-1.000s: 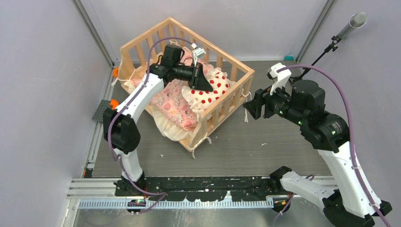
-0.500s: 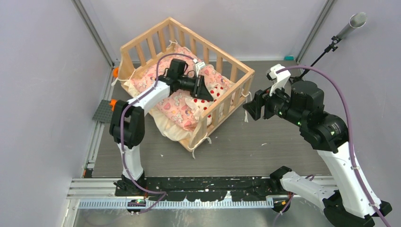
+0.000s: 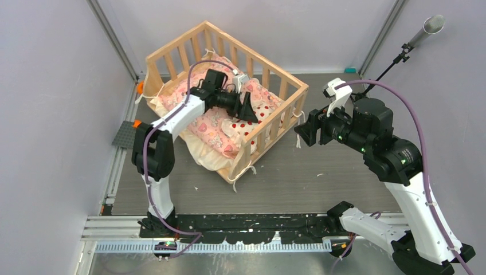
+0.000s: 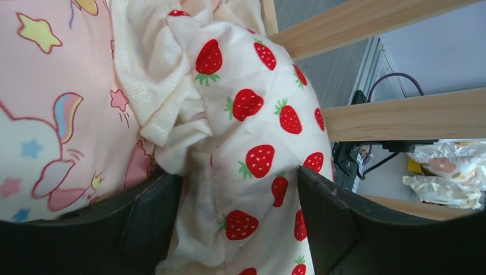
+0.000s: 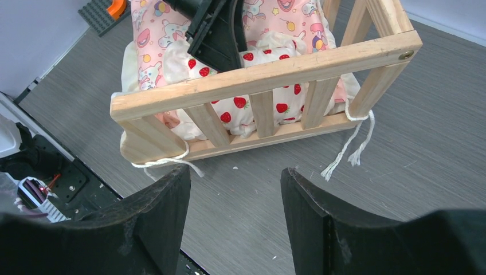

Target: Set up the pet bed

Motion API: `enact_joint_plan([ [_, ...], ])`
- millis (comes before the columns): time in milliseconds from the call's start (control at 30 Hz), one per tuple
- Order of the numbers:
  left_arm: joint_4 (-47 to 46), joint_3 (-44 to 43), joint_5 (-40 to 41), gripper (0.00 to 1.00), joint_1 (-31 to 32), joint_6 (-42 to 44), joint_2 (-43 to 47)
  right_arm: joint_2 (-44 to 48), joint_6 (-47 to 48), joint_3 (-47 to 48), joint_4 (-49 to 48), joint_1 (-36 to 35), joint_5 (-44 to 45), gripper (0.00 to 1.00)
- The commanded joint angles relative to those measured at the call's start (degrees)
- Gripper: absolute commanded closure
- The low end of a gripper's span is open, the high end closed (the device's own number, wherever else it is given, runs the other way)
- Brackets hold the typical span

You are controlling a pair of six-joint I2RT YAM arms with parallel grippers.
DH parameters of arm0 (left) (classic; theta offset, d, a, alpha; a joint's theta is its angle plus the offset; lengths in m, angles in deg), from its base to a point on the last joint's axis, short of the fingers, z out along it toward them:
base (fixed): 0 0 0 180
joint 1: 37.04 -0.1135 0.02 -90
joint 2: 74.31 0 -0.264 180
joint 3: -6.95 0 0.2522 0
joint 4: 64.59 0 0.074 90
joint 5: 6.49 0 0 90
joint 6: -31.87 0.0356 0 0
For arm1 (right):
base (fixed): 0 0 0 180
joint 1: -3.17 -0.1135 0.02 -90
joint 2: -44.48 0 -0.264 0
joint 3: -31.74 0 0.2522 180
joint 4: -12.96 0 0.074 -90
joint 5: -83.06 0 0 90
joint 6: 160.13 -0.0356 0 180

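Top external view shows the whole pet bed [image 3: 177,41] standing cornerwise on the grey worktop [image 3: 321,189]. The pink cushion [image 3: 209,123] is spread over the bed's base, and the strawberry pillow [image 3: 262,110] lies at its right end against the slats. This view takes in both arms. The left arm reaches in through the bed's near-left side, elbow bent, its hand [image 3: 250,109] inside the bed and pointed at the pillow. The right hand [image 3: 304,127] hangs outside the bed, just beside its right corner. The left wrist view adds the close detail: the left hand's fingers [image 4: 149,217] stand wide apart with the pillow's cloth bulging between them and the bed's rails behind. The right wrist view looks down on the bed's right rail from outside. There the right hand's fingers [image 5: 155,217] are spread wide over the worktop with nothing between them, and a cream tie [image 5: 349,143] dangles from the bed's corner post.
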Motion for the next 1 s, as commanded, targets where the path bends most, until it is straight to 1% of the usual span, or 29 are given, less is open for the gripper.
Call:
enact_joint_plan([
  [0, 3.6, -4.6, 3.5, 0.23, 0.1, 3.9, 6.7, 0.1, 0.0, 0.7, -1.8, -0.2, -0.6, 0.36],
  [100, 4.7, -5.9, 4.4, 0.22, 0.1, 4.9, 9.3, -0.2, 0.1, 0.8, -1.7, -0.2, -0.6, 0.36],
  [200, 4.2, -5.9, 7.8, 0.21, -0.3, 5.5, 11.7, -0.3, 0.1, 0.5, -1.7, -0.1, -0.5, 0.36],
  [267, 0.2, -4.1, 9.7, 0.21, -1.8, 2.9, 13.0, -0.4, 0.0, 0.2, -1.8, -0.1, -0.6, 0.37],
  [300, -2.5, -2.8, 10.4, 0.21, -2.9, 0.0, 13.5, -0.4, 0.0, 0.0, -1.8, -0.2, -0.6, 0.36],
  [367, -7.3, -0.3, 9.7, 0.24, -5.3, -4.4, 14.0, -0.3, 0.0, -0.3, -1.6, -0.2, -0.6, 0.36],
  [433, -12.1, 2.9, 11.2, 0.24, -6.9, -7.0, 14.8, -0.1, 0.0, -0.7, -1.8, -0.2, -0.5, 0.36],
  [567, -20.8, 9.2, 20.3, 0.22, -7.9, -7.2, 16.7, 0.2, -0.2, -1.5, -1.7, -0.2, -0.6, 0.36],
  [700, -27.7, 11.8, 23.4, 0.22, -8.6, -8.5, 14.2, 0.2, -0.6, -2.2, -1.9, -0.2, -1.1, 0.36],
  [800, -27.2, 12.1, 28.0, 0.22, -8.8, -8.4, 12.6, 0.5, -0.8, -2.8, -2.1, -0.2, -1.1, 0.36],
  [900, -27.6, 15.1, 34.2, 0.22, -8.9, -7.6, 13.0, 0.6, -0.9, -3.3, -2.2, -0.2, -1.3, 0.36],
  [967, -27.9, 17.2, 36.6, 0.21, -9.2, -7.3, 13.6, 0.6, -0.9, -3.5, -2.2, -0.1, -1.3, 0.36],
])
